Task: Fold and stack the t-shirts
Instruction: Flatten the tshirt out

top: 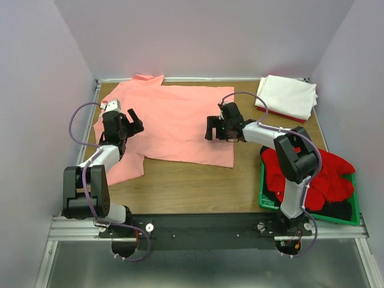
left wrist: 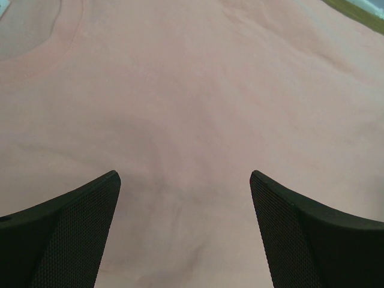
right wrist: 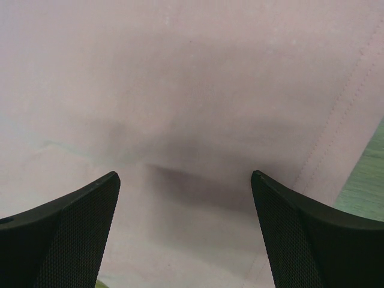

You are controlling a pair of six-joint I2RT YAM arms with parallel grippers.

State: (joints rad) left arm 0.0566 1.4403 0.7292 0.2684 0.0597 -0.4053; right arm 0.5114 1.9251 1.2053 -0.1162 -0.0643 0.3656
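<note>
A salmon-pink t-shirt (top: 174,123) lies spread flat across the left and middle of the wooden table (top: 198,186). My left gripper (top: 135,122) hovers open over its left part, near a sleeve. The left wrist view shows only pink cloth (left wrist: 192,90) below the wide-apart jaws (left wrist: 185,175). My right gripper (top: 211,131) is open over the shirt's right edge. Its wrist view shows cloth (right wrist: 180,78) with a hem seam and nothing between the fingers (right wrist: 185,175). A folded white t-shirt (top: 287,96) lies at the back right on a red one (top: 282,114).
A green crate (top: 262,195) at the front right holds a crumpled bright red shirt (top: 312,174) and dark cloth (top: 339,210). Pale walls enclose the table on three sides. Bare wood (right wrist: 366,180) shows past the shirt's hem.
</note>
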